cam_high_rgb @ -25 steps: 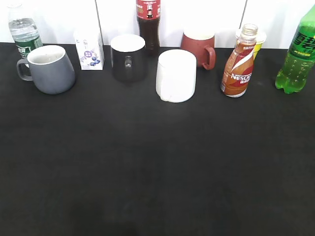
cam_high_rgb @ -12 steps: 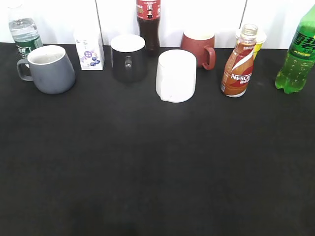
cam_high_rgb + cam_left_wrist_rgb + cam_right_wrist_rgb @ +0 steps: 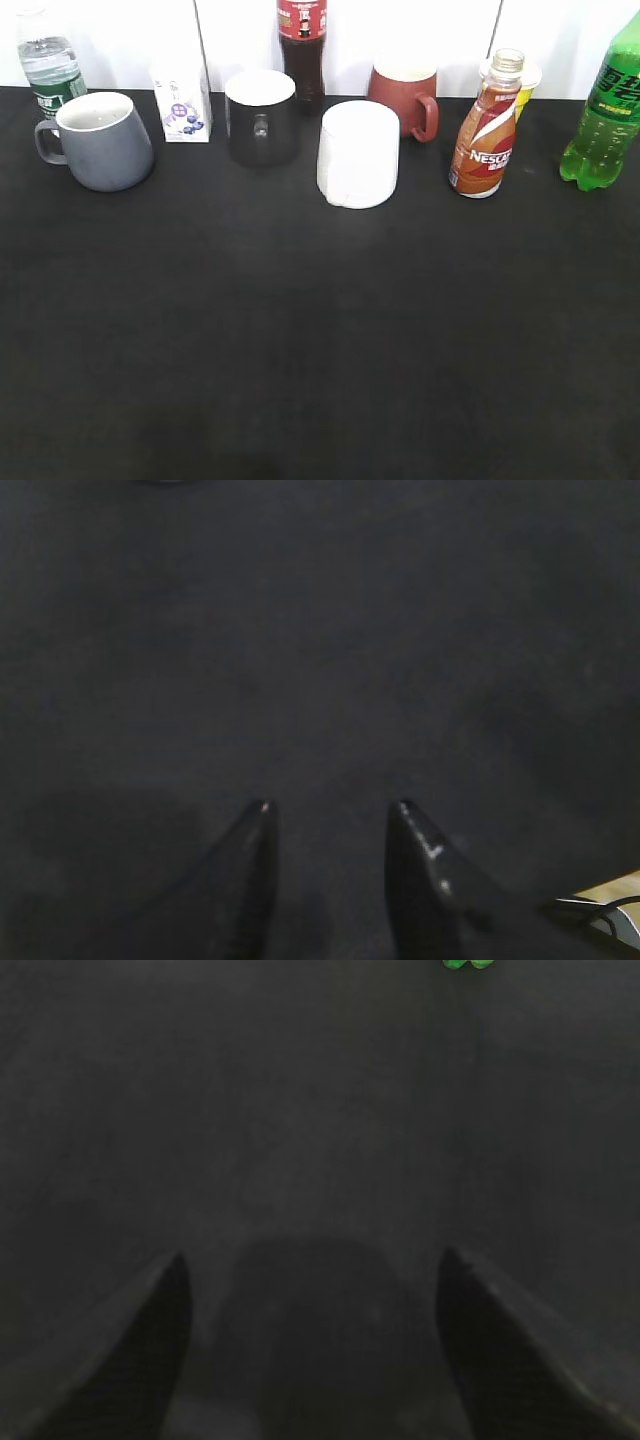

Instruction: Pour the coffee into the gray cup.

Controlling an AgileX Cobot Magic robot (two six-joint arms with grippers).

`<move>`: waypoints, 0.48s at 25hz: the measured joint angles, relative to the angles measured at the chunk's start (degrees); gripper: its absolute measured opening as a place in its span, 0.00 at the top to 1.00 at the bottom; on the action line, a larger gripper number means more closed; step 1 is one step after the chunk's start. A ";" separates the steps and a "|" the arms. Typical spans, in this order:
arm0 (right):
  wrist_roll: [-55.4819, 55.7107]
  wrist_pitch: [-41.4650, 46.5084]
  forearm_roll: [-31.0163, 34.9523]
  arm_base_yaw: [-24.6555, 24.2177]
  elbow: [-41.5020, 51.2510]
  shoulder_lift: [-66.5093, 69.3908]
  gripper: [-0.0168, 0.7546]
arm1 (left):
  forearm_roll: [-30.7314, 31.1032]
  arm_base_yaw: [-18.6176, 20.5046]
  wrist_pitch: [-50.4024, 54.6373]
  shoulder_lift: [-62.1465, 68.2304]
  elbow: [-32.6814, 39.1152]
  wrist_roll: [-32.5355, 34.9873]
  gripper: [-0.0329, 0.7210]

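We judge nothing started: small curvy brown Nescafe coffee bottle [image 3: 487,130] stands uncapped, far right of the matte blue-gray cup [image 3: 98,140] along the black tabletop [image 3: 320,340], right pincer [image 3: 310,1260] spread wide, left pincer [image 3: 330,810] narrower, both empty.

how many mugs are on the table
4: the gray cup far left, a black mug left of centre, a white mug in the middle, a red mug behind it.
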 joint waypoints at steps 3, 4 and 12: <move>-0.06 0.00 0.05 -1.07 0.00 0.00 0.21 | -0.05 3.22 -0.07 -1.06 0.00 0.00 0.62; -0.06 0.00 0.05 -2.79 0.00 0.00 0.21 | -0.05 6.08 -0.08 -2.01 0.00 0.00 0.63; -0.06 -0.05 0.10 -15.74 0.00 -4.41 0.21 | -0.05 25.11 -0.08 -13.32 0.00 0.00 0.63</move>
